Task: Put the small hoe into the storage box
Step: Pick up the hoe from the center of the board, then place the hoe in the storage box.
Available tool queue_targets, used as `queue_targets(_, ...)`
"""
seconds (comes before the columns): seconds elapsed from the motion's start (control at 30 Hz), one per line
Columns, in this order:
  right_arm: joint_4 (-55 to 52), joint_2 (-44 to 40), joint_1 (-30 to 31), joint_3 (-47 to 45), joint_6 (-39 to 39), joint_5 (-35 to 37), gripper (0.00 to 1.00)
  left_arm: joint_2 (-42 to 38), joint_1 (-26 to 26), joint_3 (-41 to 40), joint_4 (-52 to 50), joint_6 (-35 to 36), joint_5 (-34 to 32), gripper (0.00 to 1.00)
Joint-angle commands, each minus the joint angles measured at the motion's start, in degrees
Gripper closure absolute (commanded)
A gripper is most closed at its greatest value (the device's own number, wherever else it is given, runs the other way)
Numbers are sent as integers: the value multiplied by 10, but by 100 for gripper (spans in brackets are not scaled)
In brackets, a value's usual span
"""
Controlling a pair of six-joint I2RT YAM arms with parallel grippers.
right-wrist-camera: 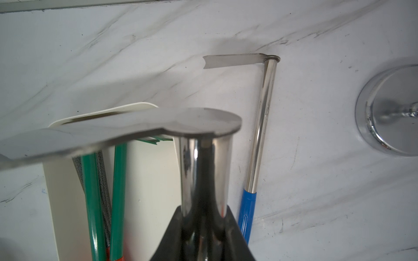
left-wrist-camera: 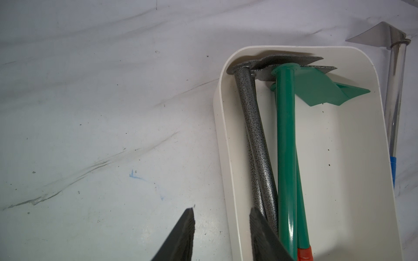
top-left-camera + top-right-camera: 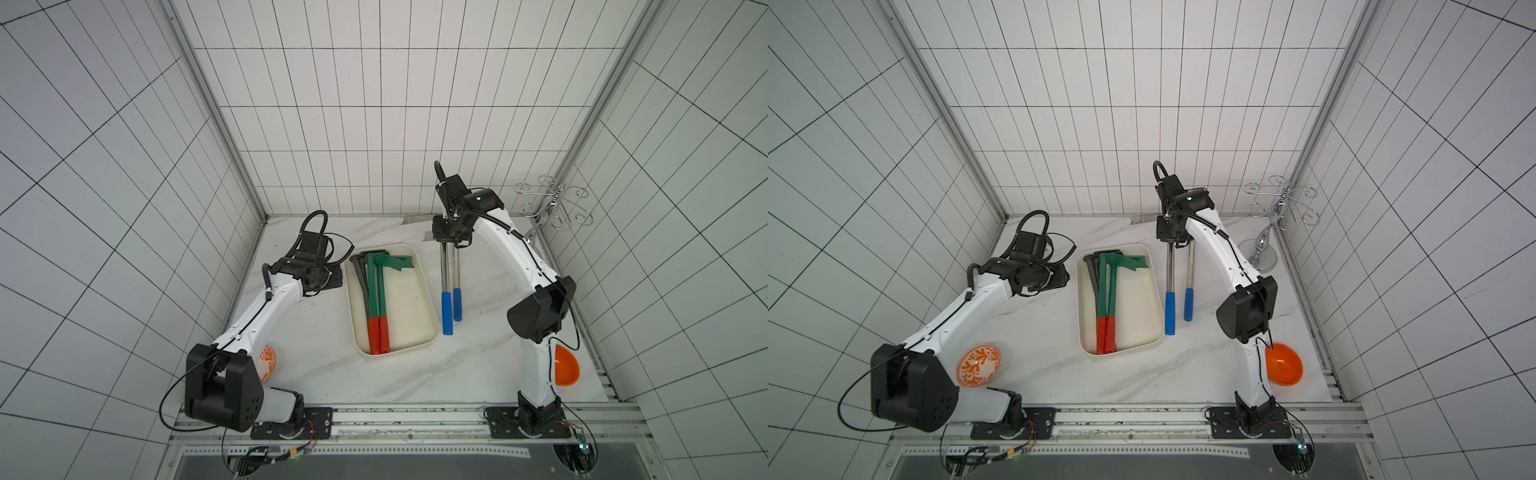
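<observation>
Where everything sits: a white marble table (image 3: 478, 365) inside white tiled walls, seen from above, with two white-and-black robot arms reaching in from the near edge.
Patterned bowl (image 3: 978, 365): orange and white, at the near left, partly tucked under the left arm (image 3: 257, 316).
Left arm: bent over the left side of the table, ending just left of the box's far half.
Left claw (image 2: 222, 211): jaws apart with nothing between them, close beside the box's left wall.
Storage box (image 3: 409, 307): a shallow cream tray with rounded corners in the middle of the table, its long side running away from the viewer.
Grey hoes (image 2: 251, 126): two with speckled shafts, lying in the box along its left wall, heads at the far end.
Green hoes (image 2: 286, 146): two with red grips, lying in the box beside the grey ones, blades pointing right.
Small hoe (image 3: 444, 270): shiny metal shaft, blue grip; outside the box, just right of its right wall, grip toward the near edge. Whether the grip touches the table cannot be told.
Right claw (image 1: 203, 217): closed tight on the small hoe's shaft, just below the blade.
Second hoe (image 1: 259, 135): same metal and blue, lying flat on the table just right of the small hoe.
Right arm (image 3: 505, 249): arched over the right side.
Cup rack (image 3: 1261, 257): chrome, curled hooks, far right corner.
Orange bowl (image 3: 1283, 365): plain, near right, partly behind the right arm.
</observation>
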Motion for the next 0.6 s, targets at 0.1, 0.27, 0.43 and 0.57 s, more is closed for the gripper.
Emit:
queue_targets(0.1,14,31,53,82,71,60,100,-30,12,21,-3,0,-15,56)
queue_targets(0.27,10,74,91,127,93,94,100,-36,17,20,-4,4,-17,56)
queue_targets(0.43,16,103,106,130,105,111,100,-35,19,17,-4,5,-15,57)
queue_targets(0.57,25,122,107,132,106,116,100,-36,19,13,-2,5,-12,56)
